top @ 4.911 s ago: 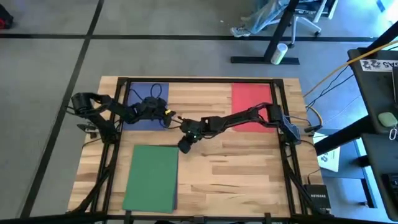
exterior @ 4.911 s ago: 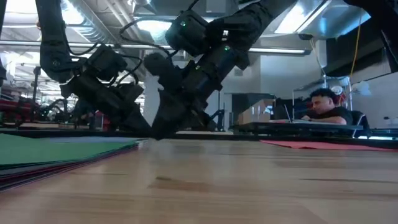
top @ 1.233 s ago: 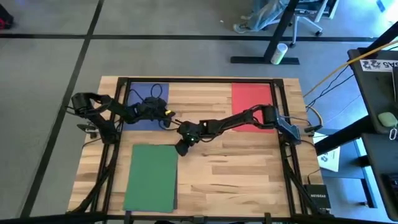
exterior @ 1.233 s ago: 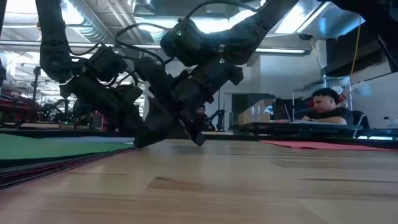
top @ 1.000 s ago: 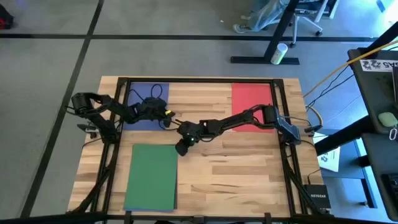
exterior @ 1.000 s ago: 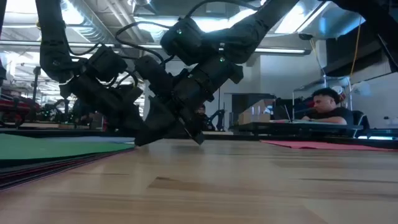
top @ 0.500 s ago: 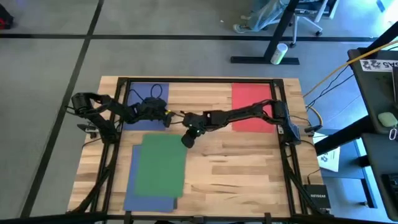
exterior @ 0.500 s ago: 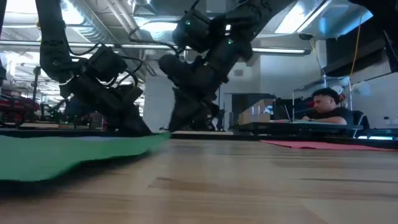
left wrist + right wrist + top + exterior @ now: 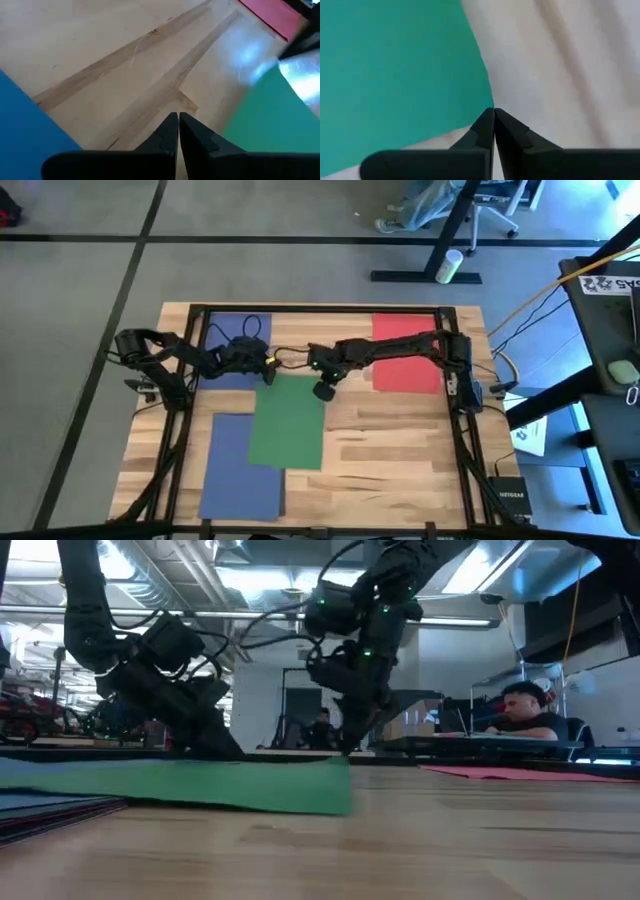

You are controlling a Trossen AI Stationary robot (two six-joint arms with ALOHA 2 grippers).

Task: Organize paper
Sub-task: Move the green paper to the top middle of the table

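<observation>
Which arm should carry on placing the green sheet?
Right. The right gripper is shut on the green sheet at its far corner, sheet partly raised. The left gripper sits shut by the blue sheet, holding nothing.

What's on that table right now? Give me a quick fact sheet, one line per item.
Table: wooden top
Green sheet: mid-table, its corner pinched by the right gripper, partly over the near blue sheet
Near blue sheet: on the stack at the near left
Far blue sheet: far left, under the left gripper
Red sheet: far right
Left gripper: jaws shut, holding nothing
</observation>
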